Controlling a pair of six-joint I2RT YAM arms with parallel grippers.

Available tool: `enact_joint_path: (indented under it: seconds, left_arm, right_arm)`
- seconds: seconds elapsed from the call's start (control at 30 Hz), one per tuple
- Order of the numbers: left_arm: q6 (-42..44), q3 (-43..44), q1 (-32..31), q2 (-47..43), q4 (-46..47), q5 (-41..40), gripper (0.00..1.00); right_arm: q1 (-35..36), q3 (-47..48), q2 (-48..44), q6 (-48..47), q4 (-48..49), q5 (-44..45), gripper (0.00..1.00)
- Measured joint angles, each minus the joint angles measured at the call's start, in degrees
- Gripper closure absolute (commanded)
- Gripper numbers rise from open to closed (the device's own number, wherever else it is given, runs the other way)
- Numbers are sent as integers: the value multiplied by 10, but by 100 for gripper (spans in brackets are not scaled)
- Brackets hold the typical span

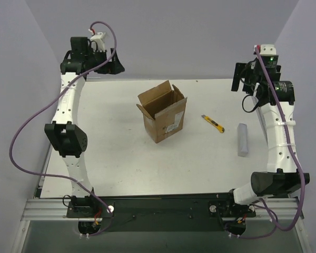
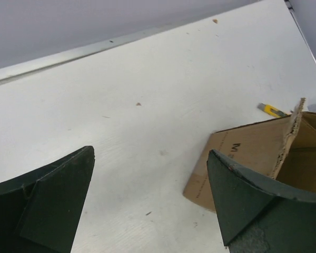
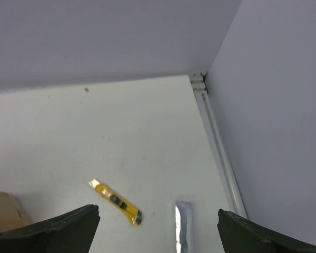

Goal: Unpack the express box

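We start with the white table (image 1: pixel 110 158), one of it, carrying everything. Two arms rise from its near edge and reach up toward the far corners, well clear of the objects. The left gripper (image 2: pixel 150 155) has its fingers spread wide with nothing between them, and it looks down at bare tabletop and the box's flap. The right gripper (image 3: pixel 158 211) is equally spread and empty.

One express box (image 1: pixel 163 118) stands upright near the table's middle with its top flaps folded out and its label facing the near right. We cannot tell whether anything is left inside, as the interior is in shadow. To its right lies one pale grey oblong item (image 1: pixel 243 139), and between the two sits one yellow utility knife (image 1: pixel 213 123), touching neither.

Our worry is the box itself: it looks light, so a finger catching a raised flap on the way in could tip or slide it. A low sweep by the right arm could also knock the knife or the grey item toward the edge.
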Motion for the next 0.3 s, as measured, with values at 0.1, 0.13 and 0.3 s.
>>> enact_joint_path:
  seconds: [0.1,0.13,0.3]
  left_arm:
    - [14,0,32,-20,1,-16,3]
    - [15,0,39,-26,1,-22,3]
    - [29,-1,61,-59,2,-69,3]
  right_arm:
    - [22,113,20,-22,-16,26,0]
    - [28,148,26,-30,-18,34,0]
    - [38,254,48,-50,-24,53,0]
